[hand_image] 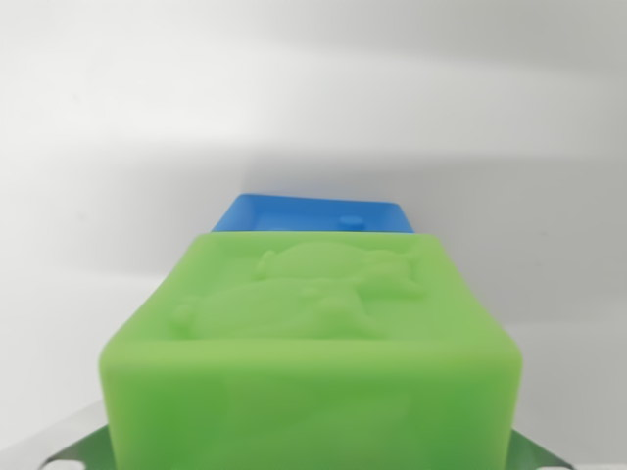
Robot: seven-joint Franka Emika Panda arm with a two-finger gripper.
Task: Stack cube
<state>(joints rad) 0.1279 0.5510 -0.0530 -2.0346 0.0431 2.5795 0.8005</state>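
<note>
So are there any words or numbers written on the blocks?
None: no words or numbers show anywhere in this view.
The green cube carries only a raised picture on its top, with no letters.
The blue cube behind it shows a small round bump and no writing.

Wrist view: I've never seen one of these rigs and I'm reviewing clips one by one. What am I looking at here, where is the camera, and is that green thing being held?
This single picture comes from a camera mounted on the robot arm's wrist, looking past its hand. The big green cube, with a raised figure moulded on its upper face, fills the lower part of the frame because it sits right at the hand. The thin metal pieces at the bottom corners, such as the one at the wrist view's left, look like parts of the hand flanking the cube, so it is probably gripped, though the contact itself is hidden. Beyond it lies a blue cube, mostly hidden, on a plain white surface.
</note>
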